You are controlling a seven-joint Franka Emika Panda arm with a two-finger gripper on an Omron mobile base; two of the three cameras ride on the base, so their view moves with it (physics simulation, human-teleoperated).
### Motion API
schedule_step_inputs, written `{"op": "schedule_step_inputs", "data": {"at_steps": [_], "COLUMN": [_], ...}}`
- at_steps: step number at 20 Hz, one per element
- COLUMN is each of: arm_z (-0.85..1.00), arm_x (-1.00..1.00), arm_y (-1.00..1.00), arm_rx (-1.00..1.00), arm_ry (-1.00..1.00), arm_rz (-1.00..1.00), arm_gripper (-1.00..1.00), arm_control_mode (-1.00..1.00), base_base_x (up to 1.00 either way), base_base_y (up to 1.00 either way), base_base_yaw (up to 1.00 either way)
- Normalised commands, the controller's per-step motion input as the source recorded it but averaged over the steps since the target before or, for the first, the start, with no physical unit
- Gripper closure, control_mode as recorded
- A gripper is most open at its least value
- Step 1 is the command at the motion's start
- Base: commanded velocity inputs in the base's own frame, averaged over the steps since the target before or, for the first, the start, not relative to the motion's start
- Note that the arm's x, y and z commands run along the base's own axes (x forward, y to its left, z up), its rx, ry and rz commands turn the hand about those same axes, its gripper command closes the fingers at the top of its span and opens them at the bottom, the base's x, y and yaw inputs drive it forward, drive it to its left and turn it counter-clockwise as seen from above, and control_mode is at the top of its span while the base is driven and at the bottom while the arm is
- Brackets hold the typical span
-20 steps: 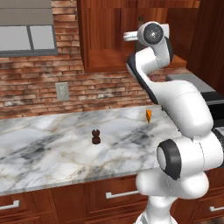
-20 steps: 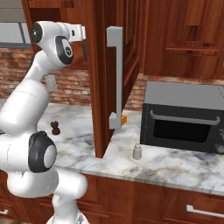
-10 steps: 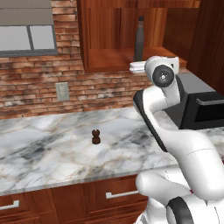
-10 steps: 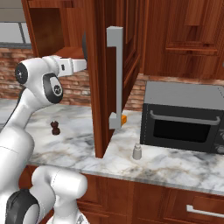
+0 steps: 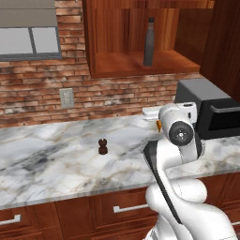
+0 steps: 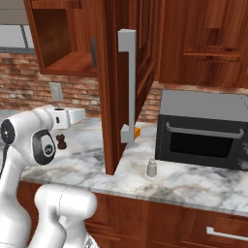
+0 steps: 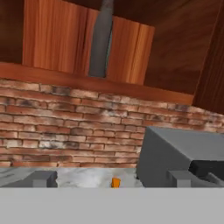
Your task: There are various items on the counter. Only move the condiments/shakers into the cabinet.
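Note:
The tall dark bottle (image 5: pixel 149 42) stands upright on the cabinet shelf (image 5: pixel 140 64); it is seen from below in the hand view (image 7: pixel 100 39) and as a dark sliver (image 6: pixel 93 52) behind the door edge. My gripper (image 7: pixel 112 179) is open and holds nothing, its fingertips (image 7: pixel 43 178) set wide apart. The hand (image 5: pixel 151 112) hangs low over the counter (image 5: pixel 56 164), well below the shelf. Left of the hand, the brown pepper mill (image 5: pixel 102 146) stands on the marble. The pale grey shaker (image 6: pixel 152 168) sits in front of the microwave. The orange wedge (image 7: pixel 115 182) lies by the wall.
The cabinet's open door (image 6: pixel 114 82) with its grey handle (image 6: pixel 128 82) juts out over the counter. A black microwave (image 6: pixel 201 128) stands at the right. A brick wall (image 5: pixel 47 103) with an outlet (image 5: pixel 67 97) backs the counter; a grey-paned window is at the left.
The arm has drawn back from the cabinet and folded down, so the hand has dropped from shelf height to just above the counter. The bottle stays standing on the shelf.

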Motion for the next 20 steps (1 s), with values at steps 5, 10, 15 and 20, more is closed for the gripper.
{"op": "schedule_step_inputs", "data": {"at_steps": [5, 10, 15, 20], "arm_z": [-0.76, -0.38, -0.08, -0.39], "arm_x": [-0.67, -0.14, 0.10, 0.20], "arm_y": [0.66, 0.86, 0.24, 0.01], "arm_rx": [-0.04, -0.10, -0.06, 0.02], "arm_ry": [0.24, 0.28, 0.07, 0.09], "arm_rz": [0.00, 0.00, 0.00, -0.01], "arm_gripper": [-1.00, -1.00, -1.00, -1.00], "arm_control_mode": [-1.00, -1.00, -1.00, -1.00], "base_base_x": [0.00, 0.00, 0.00, 0.00], "base_base_y": [0.00, 0.00, 0.00, 0.00], "base_base_yaw": [0.00, 0.00, 0.00, 0.00]}}
